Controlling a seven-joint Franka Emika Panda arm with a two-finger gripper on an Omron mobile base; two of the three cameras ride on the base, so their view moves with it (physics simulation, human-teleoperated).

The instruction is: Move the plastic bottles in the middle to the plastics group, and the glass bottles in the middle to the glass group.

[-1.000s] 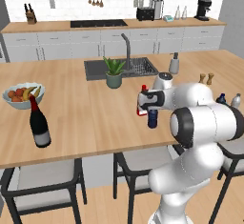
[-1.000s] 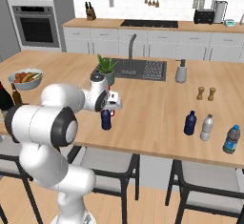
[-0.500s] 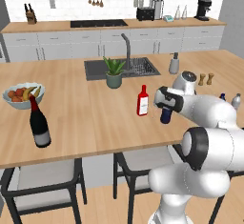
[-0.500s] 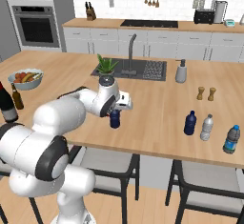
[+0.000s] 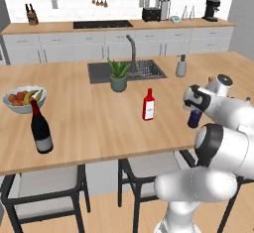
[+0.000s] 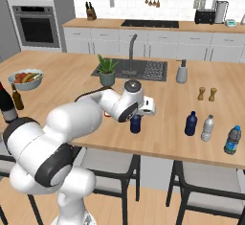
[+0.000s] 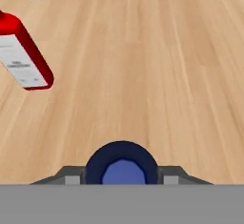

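We see the gripper [image 7: 122,180] clenched on 1 navy-blue plastic bottle [image 7: 122,167], seen from above with its cap between the 2 fingertips, 1 on each side. In the right base view that bottle [image 6: 135,124] hangs under the hand over the wooden counter [image 6: 162,99]. The red glass bottle [image 7: 24,56] stands well apart from the jaws, up and to the left in the hand view. A 2nd navy-blue bottle [image 6: 191,123] stands just beside the pale grey bottle [image 6: 207,128].
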